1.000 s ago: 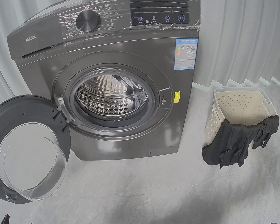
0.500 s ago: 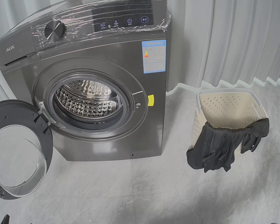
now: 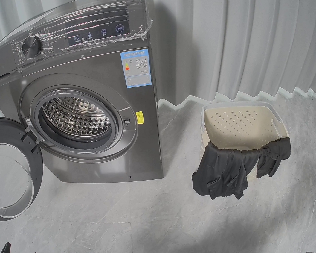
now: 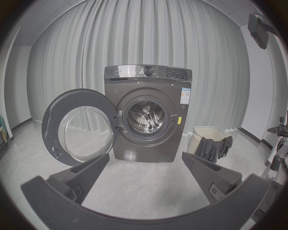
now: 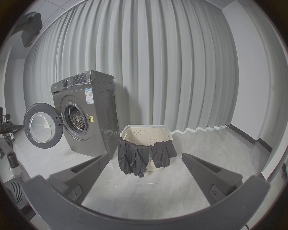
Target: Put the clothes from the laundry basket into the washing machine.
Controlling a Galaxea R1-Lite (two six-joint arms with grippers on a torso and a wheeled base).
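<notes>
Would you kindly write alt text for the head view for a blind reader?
A grey washing machine stands with its door swung open; beside it, dark clothes drape over the front rim of a cream laundry basket.

— Way into the washing machine (image 3: 95, 170)?
— Mouth wide open at 11 o'clock; door (image 3: 0, 129) swung out toward 9, barring that side.
— And the laundry basket (image 3: 240, 125)?
— Open-topped at 1 o'clock, black clothes (image 3: 223, 170) draped over the near rim. Bare floor (image 3: 158, 226) between the two, curtain (image 3: 248, 28) close behind.
</notes>
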